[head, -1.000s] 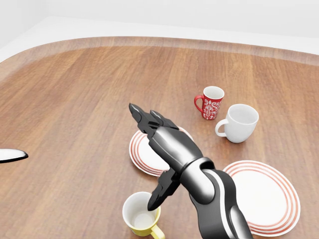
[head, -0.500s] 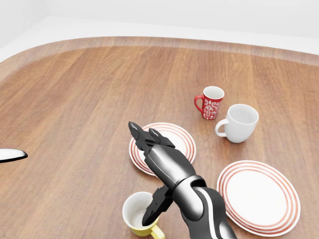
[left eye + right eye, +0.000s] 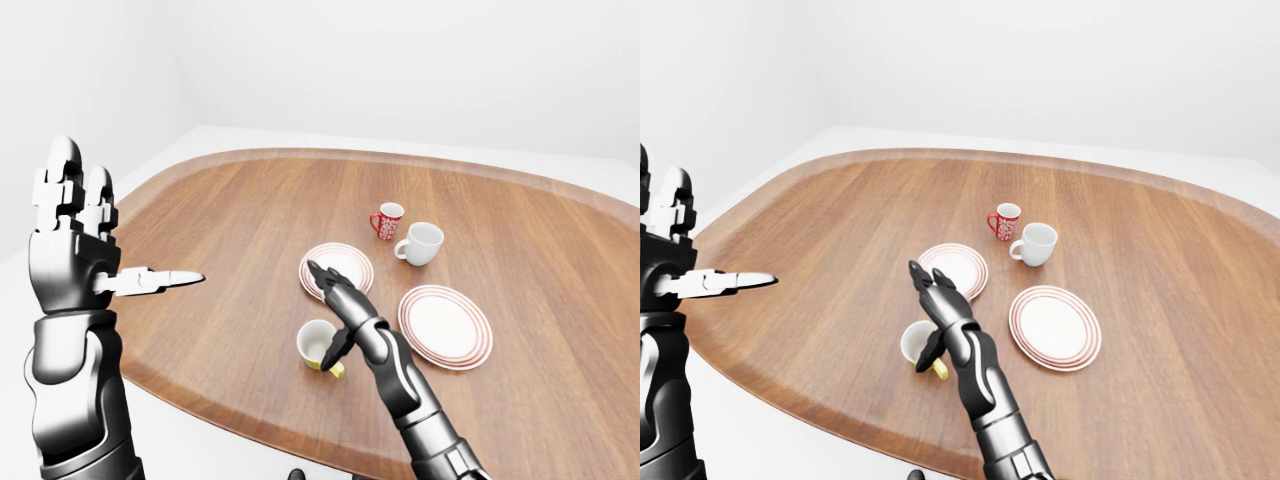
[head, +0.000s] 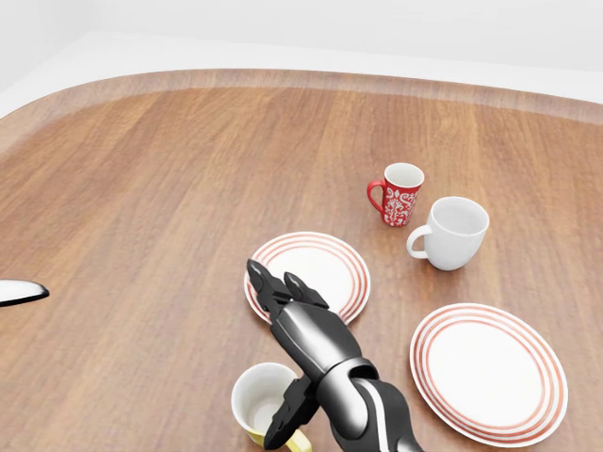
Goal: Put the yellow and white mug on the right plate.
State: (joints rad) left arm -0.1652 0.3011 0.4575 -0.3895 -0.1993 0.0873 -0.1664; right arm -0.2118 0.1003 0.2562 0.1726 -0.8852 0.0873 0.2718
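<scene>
White walls surround a rounded wooden table (image 4: 141, 188). The yellow and white mug (image 4: 266, 405), yellow outside and white inside, stands upright at the head view's bottom centre. The right hand (image 4: 287, 363), fingers spread, straddles its right rim. The right plate (image 4: 488, 371) lies lower right, well apart.

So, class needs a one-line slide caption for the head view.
Right hand open over the yellow and white mug, with two striped plates and two other mugs beyond.

Right robot hand (image 3: 335, 310) open-fingered over the yellow and white mug (image 3: 318, 345), left of the right plate (image 3: 445, 326).
</scene>
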